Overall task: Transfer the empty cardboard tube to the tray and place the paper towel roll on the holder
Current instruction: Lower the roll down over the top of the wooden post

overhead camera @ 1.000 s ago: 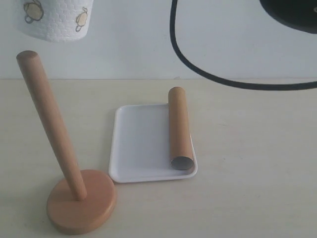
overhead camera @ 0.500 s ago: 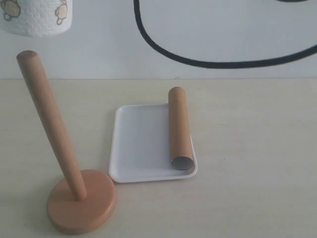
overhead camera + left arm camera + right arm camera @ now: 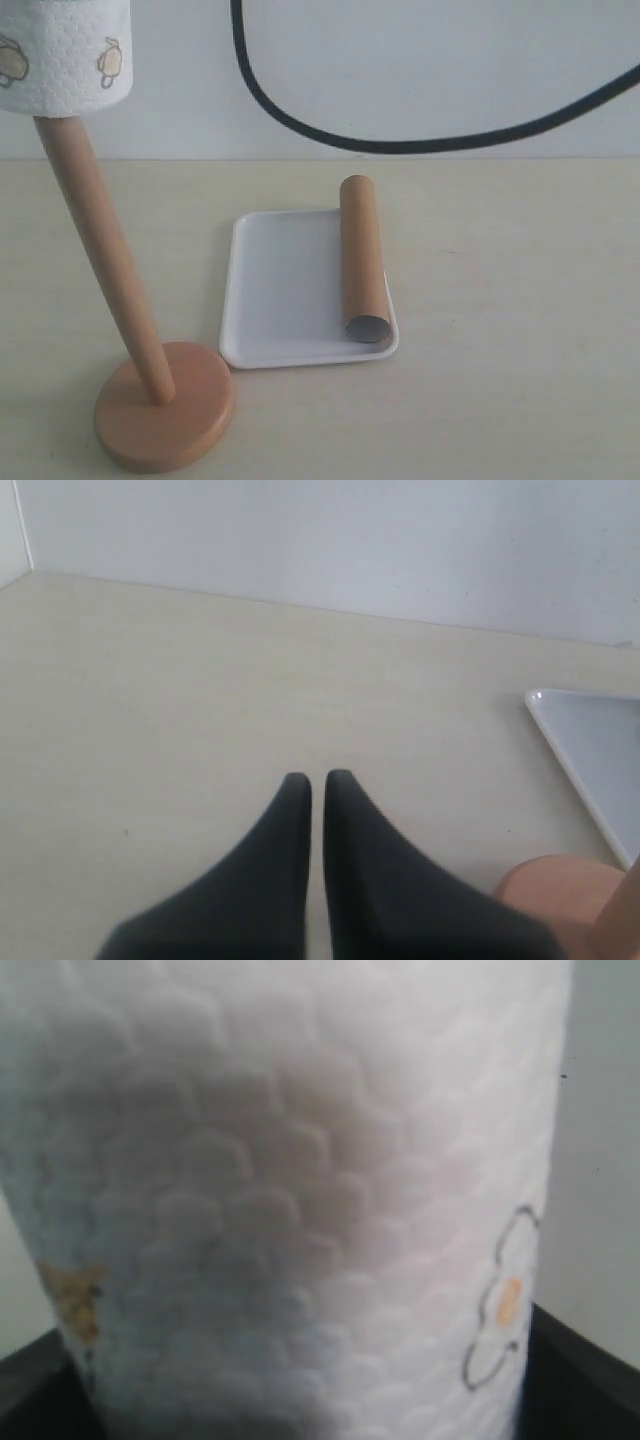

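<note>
The paper towel roll (image 3: pixel 60 60), white and embossed with small cartoon prints, hangs at the top left of the exterior view. Its lower end covers the tip of the holder's dowel (image 3: pixel 100 260), which rises tilted from the round wooden base (image 3: pixel 165 420). The roll (image 3: pixel 300 1180) fills the right wrist view, and my right gripper (image 3: pixel 305 1380) is shut on it, with dark fingers (image 3: pixel 585 1370) at its sides. The empty cardboard tube (image 3: pixel 362 255) lies along the right side of the white tray (image 3: pixel 285 290). My left gripper (image 3: pixel 317 780) is shut and empty above the table, beside the holder base (image 3: pixel 550 890).
A black cable (image 3: pixel 400 135) loops across the white wall behind the table. The pale tabletop (image 3: pixel 520 300) stretches to the right of the tray. A corner of the tray (image 3: pixel 600 750) shows in the left wrist view.
The paper towel roll has moved left and down, from beside the dowel's top to over its tip. The black cable has swung left. Tube, tray and holder have not moved.
</note>
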Controlling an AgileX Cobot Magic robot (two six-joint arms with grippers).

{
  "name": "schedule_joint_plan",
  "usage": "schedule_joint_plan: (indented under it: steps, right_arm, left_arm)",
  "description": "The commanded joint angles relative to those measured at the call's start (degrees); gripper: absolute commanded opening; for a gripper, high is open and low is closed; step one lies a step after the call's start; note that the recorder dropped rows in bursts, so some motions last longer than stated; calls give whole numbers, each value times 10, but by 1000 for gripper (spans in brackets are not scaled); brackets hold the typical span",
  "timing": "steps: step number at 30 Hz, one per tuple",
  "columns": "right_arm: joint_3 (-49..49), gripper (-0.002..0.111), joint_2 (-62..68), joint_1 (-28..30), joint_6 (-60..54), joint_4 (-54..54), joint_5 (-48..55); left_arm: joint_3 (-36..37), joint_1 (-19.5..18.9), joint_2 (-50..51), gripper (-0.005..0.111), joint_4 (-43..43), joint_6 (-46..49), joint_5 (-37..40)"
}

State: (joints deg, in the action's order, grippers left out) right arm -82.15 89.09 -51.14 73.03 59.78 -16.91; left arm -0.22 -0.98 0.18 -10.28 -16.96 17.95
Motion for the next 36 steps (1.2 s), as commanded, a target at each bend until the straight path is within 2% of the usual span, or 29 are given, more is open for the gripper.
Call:
schedule_joint_plan:
  steps: [1,23,36]
  right_arm:
    - [-8,0,-4,-8,-2,16,12]
    - [22,0,-4,-8,14,24,5]
    - [22,0,59,-8,-5,25,-25]
  left_arm:
    - [2,-1,-2,4,2,1,1]
    - [2,-1,-2,4,2,1,1]
    - [2,-1,-2,4,2,1,1]
